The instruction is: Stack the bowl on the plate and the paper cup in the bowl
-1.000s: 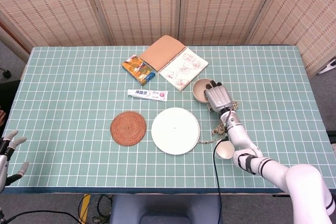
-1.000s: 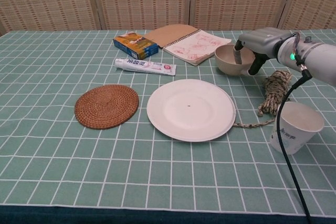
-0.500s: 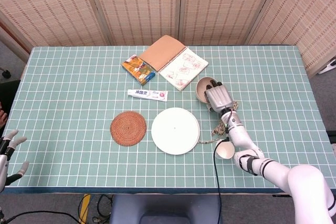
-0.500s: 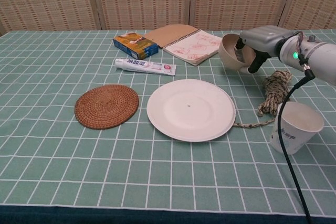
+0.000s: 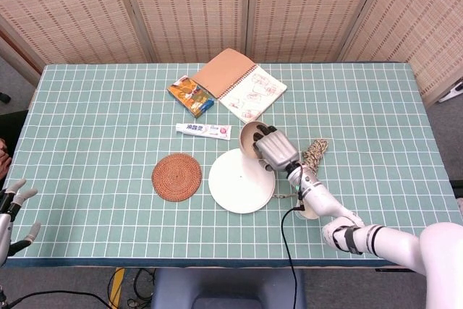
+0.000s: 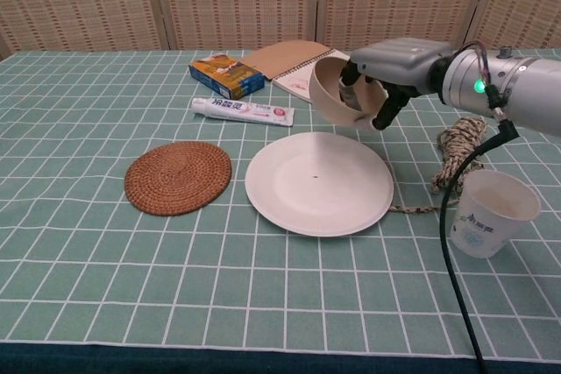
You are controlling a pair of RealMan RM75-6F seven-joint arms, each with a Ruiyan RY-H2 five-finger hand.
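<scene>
- The right hand grips the beige bowl by its rim, fingers inside and outside the wall; the bowl is lifted off the table and tilted, its opening facing toward the right side of the chest view; from the head view the same hand and bowl sit over the far right edge of the plate.
- The white plate lies flat on the green checked tablecloth, below the held bowl and bare on top; in the head view the plate is at the table's middle.
- The paper cup stands upright and open-topped near the right front of the table, well apart from the plate; a black cable from the arm runs down just beside it.
- A coil of braided rope lies between cup and bowl, one strand trailing toward the plate's edge.
- A round woven coaster lies left of the plate; a toothpaste tube lies behind them; further back are a small colourful box and an open spiral notebook.
- The left hand shows at the lower left edge of the head view, off the table, fingers apart and holding nothing.
</scene>
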